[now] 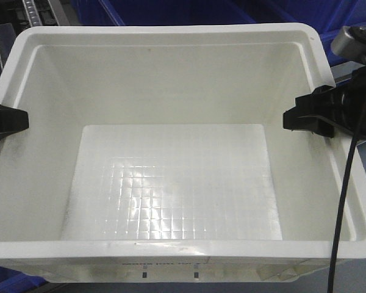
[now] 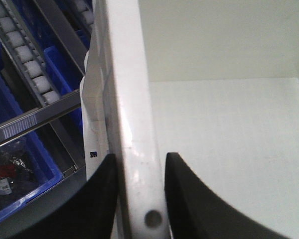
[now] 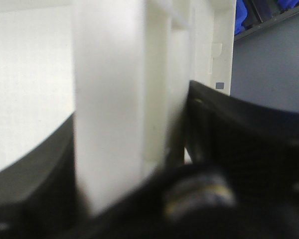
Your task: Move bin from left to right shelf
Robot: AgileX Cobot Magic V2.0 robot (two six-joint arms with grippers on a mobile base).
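Left tool (image 2: pixel 139 167), right tool (image 3: pixel 130 119) pinch bin (image 1: pixel 171 79) rims.

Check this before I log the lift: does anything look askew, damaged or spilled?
Nothing stands out. The bin is empty, its rim unbroken; the left gripper and right gripper clamp opposite side rims. Only a small dark spot marks the rim by the left gripper.

Left pincer (image 1: pixel 12 119) and right pincer (image 1: pixel 302 119) clamp the bin (image 1: pixel 171 85) by its side walls
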